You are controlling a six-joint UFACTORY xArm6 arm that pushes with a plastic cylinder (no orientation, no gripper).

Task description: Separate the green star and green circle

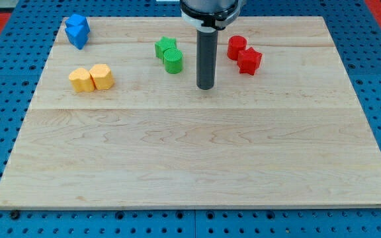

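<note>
A pale wooden counter (190, 158) fills most of the view, resting on a blue pegboard surface (5, 119) dotted with holes. A straight dark rod comes down from the arm at the view's top, and my tip (206, 87) rests on the wood in the upper middle of the counter. There is no gripper on this arm, only the rod, so nothing is grasped and nothing is held.

Taking my tip as the landmark: the green circle (173, 61), a short cylinder, sits just to the view's left of it and a little toward the view's top, close to the tip but not touching it. The green star (165, 46) lies directly behind the circle, further to the upper left of the tip, and the two green blocks are touching each other.

To the view's right of the tip and slightly toward the top are two red blocks: a red star (249, 61) nearer the tip and a rounder red block (236, 47) touching it behind.

Well to the view's left of the tip, at about the same level, two yellow blocks (91, 78) sit side by side, touching. Far to the upper left of the tip, near the counter's corner, two blue blocks (77, 30) are pressed together.
</note>
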